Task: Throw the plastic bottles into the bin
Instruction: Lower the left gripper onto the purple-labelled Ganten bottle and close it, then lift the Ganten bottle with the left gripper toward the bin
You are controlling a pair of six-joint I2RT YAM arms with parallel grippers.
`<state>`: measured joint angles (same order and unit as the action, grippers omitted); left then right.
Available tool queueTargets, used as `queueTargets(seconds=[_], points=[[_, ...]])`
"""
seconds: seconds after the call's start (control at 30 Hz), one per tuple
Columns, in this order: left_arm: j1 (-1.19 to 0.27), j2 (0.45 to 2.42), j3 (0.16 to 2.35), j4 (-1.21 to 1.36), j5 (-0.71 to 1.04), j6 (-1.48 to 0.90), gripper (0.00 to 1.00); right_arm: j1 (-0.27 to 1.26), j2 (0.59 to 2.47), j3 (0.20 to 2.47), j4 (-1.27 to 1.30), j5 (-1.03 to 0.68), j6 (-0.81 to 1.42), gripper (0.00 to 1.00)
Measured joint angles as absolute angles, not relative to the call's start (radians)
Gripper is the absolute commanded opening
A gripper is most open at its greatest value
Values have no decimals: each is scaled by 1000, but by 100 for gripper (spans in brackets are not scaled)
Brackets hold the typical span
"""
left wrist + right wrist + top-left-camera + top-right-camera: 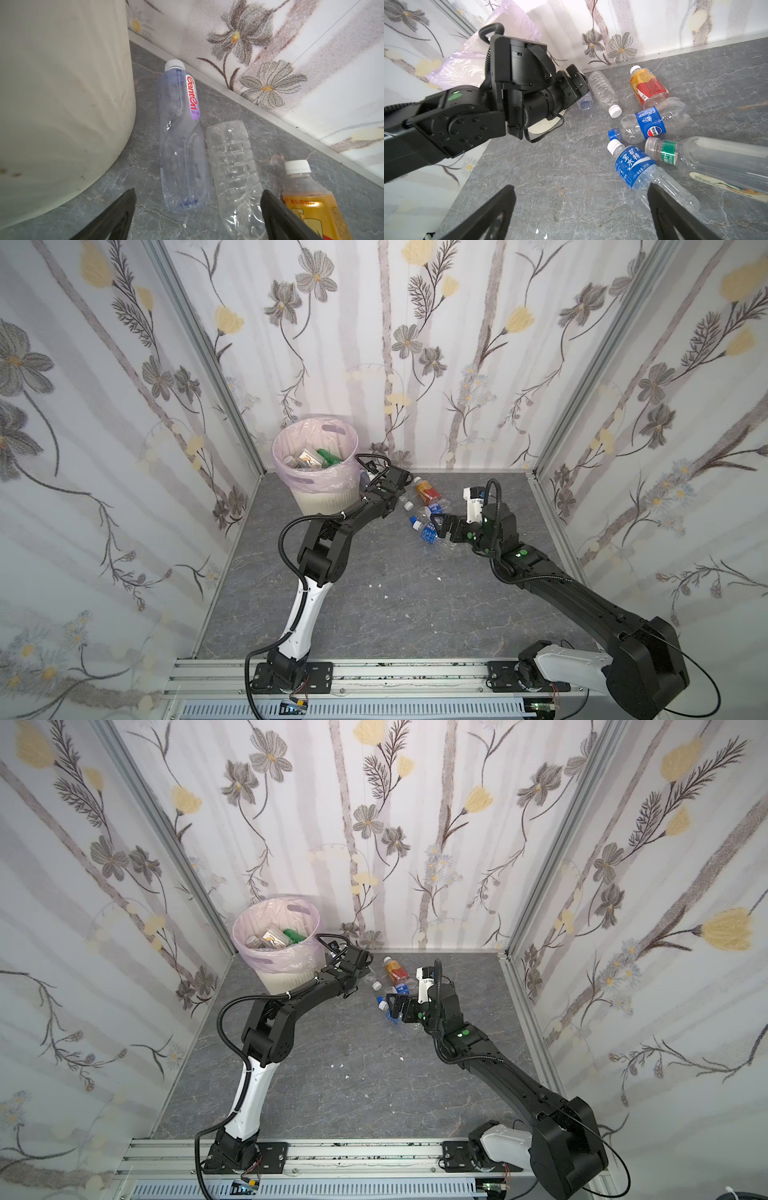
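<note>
The right gripper (580, 186) hovers low over the grey floor (374, 605), nearer the arms' bases than the bin (316, 489) and off to the bin's right. Its jaws stand wide apart with nothing between them. One fingertip (660, 199) overlaps the blue-label bottle (637, 166), which is white-capped and lies on its side; whether they touch I cannot tell. Just beside that bottle lie a clear bottle with a green band (708, 158) and a crumpled Pepsi bottle (652, 122) with a blue cap, all bunched to the right of the bin. Farther back in the same bunch lies the orange bottle (648, 87), its white cap towards the back wall (415, 364).

Closer to the bin, the left gripper (197, 192) is down by the floor next to the bin's base, jaws spread wide and gripping nothing. Ahead of its fingers (120, 212), in the gap between them, two bottles lie side by side. The Ganten bottle (182, 145), clear with a white cap, is just beside the bin's cream wall. A crushed ribbed bottle (232, 162) lies on the side away from the bin. The orange bottle sits just outside the finger farther from the bin.

The bin stands farthest back, against the back wall, lined with a pink bag (477, 62). Inside it, in a top view, lie a green bottle (326, 456) and a few clear ones.
</note>
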<state>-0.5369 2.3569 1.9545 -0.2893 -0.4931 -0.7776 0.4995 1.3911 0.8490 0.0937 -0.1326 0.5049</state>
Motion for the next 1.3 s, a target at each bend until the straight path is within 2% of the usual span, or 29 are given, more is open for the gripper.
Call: queueTargets(seconds=[0.17,0.63,1.07,1.3], points=[[-518,2417,2014,-289,-483,-773,86,486,1427,863,101,-159,516,100],[-474,2520,2133,-295,-418,-739,79,454,1474,820,204,-192,567,100],[-481,2519,2077,-297,-387,-728,69,411,1485,800,235,-215,572,100],[-482,2510,2057,-297,-369,-714,59,403,1489,789,236,-230,580,100]])
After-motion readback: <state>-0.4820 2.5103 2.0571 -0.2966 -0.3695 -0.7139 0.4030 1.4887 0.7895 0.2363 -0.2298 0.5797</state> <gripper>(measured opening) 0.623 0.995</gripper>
